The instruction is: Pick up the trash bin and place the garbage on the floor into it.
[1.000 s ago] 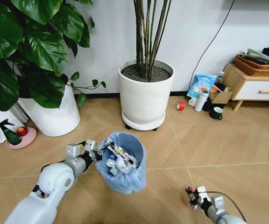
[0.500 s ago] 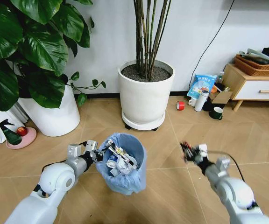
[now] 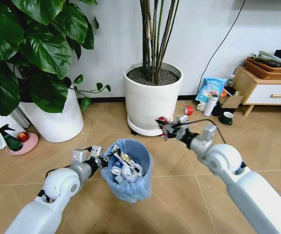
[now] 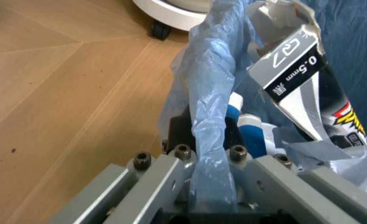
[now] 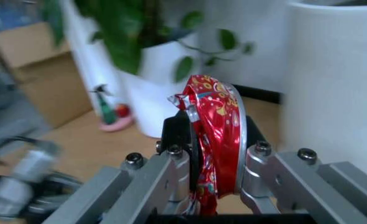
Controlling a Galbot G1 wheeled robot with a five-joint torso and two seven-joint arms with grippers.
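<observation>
My right gripper point(image 3: 166, 127), clenched on a red wrapper point(image 5: 213, 140), hangs above and right of the trash bin point(image 3: 129, 170), whose rim my left gripper point(image 3: 101, 158) clamps.

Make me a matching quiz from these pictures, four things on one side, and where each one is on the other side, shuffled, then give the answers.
Things:
1. red wrapper
2. trash bin
3. tape roll
4. apple

Places:
A. on a pink plate by the leafy plant's pot
B. pinched in the right gripper
C. held at its bag rim by the left gripper
D. on the floor near the wall, beside the wooden cabinet's clutter

Pairs: 1-B, 2-C, 3-D, 4-A
</observation>
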